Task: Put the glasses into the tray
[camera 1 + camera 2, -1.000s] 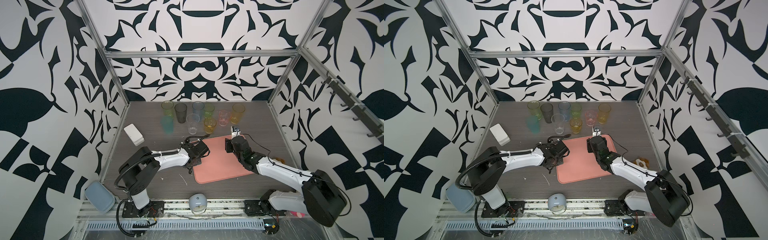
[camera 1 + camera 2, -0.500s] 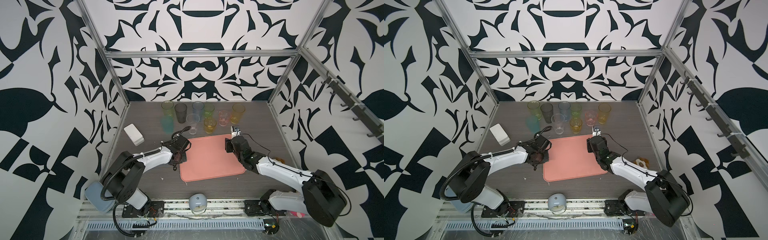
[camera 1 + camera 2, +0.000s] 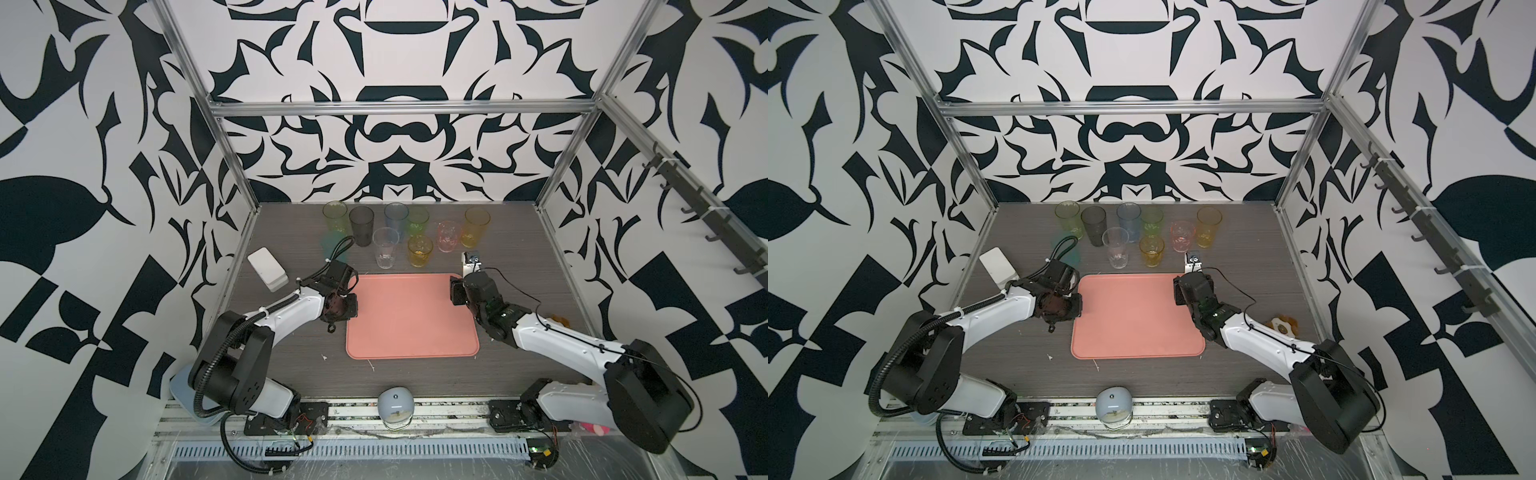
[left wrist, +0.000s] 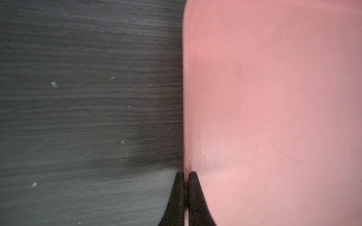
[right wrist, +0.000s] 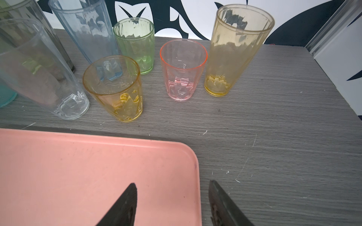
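Lower centre: dome gadget (image 3: pixel 395 405), pale and smooth, not part of the task.

Mid-frame: tray (image 3: pixel 411 316), salmon, matte, flat, with rounded corners and a low rim, bare on the grey wood-grain table (image 3: pixel 291 365).
- Its left rim is pinched in the shut left hand (image 4: pixel 185 174).
- Over its right rim, the right hand (image 5: pixel 172 183) is half-wide and holds nothing.

Upper centre: glasses (image 5: pixel 182 70), faceted, tinted, upright, all off the tray.

Likely step: squaring the tray. Slide it flat and slowly, short of the nearest tumblers.
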